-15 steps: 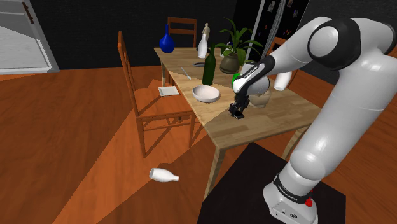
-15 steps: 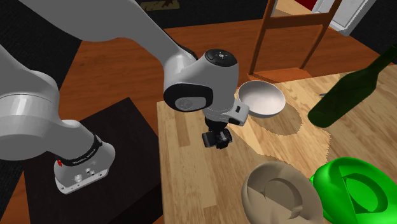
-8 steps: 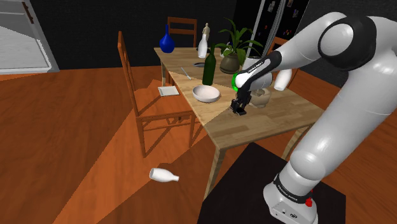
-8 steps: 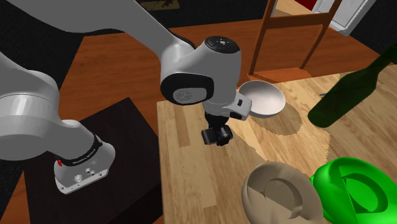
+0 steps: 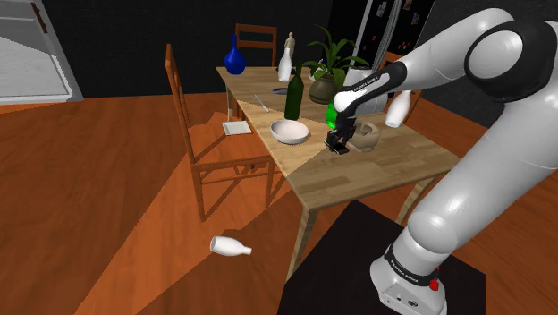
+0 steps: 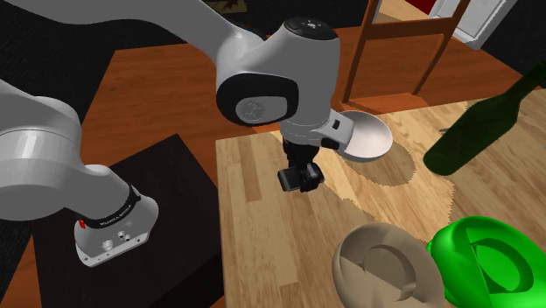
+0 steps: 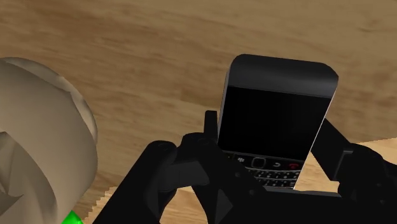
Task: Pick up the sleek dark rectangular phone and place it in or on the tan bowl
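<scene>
Table setting, one arm at work.

1. Black rectangular phone (image 7: 273, 121) with a glossy dark screen and a small keypad below it. It is clasped at its keypad end by the jaws, one black finger (image 7: 334, 149) on each long side and the screen end pointing away from the hand. It is held over the light wooden table (image 6: 262, 245), near the edge that faces the black box stand (image 6: 166, 201), between the two bowls and inside neither.
2. Tan bowl (image 6: 385, 267), rounded, with a folded inner wall. It sits on the table just beside the held phone, at the side away from the corner nearest the stand.
3. White shallow bowl (image 6: 363, 136), upright and empty, near the table edge that faces the wooden chair (image 5: 192, 134).
4. Dark green glass bottle (image 5: 293, 97), upright, just behind the white bowl toward the middle of the table.
5. Bright green ring-shaped object (image 6: 481, 262), just beside the tan bowl, further in from the stand-side edge.
6. Potted plant (image 5: 324, 72) with long green leaves, in a brown pot in the middle of the table.
7. Blue round vase (image 5: 234, 59), at the far corner of the table.
8. White slim bottle (image 5: 285, 64), upright, at the far end between the blue vase and the plant.
9. White bottle (image 5: 230, 246), lying on its side on the red-brown wooden floor (image 5: 107, 197), well apart from the table leg.
10. White flat square sheet (image 5: 237, 128), on the chair seat.
</scene>
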Tool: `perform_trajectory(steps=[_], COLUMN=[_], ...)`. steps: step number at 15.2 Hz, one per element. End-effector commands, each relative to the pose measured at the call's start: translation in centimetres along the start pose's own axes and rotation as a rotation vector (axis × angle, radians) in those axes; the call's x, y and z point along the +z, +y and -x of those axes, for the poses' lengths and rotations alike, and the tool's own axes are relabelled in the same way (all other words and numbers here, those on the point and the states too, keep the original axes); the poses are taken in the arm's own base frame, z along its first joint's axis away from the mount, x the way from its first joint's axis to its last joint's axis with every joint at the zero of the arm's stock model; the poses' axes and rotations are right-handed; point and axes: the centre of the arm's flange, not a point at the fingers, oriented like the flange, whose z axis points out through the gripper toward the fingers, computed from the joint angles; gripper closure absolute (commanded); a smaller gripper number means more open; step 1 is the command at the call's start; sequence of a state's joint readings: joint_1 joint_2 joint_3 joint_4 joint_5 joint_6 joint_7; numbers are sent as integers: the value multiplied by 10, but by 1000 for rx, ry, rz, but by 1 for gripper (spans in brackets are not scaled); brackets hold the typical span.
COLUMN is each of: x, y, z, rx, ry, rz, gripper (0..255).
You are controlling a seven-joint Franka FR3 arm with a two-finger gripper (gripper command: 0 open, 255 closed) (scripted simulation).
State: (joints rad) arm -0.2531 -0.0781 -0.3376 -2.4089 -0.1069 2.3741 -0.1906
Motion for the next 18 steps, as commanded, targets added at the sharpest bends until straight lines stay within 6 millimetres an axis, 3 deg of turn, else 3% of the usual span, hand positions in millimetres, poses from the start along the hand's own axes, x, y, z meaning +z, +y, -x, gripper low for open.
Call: perform_trajectory(steps=[1,18], x=[-11,-100], y=[0,5], z=[0,-2], rx=[0,0], ry=[0,0], rz=[0,0], gripper=[255,255])
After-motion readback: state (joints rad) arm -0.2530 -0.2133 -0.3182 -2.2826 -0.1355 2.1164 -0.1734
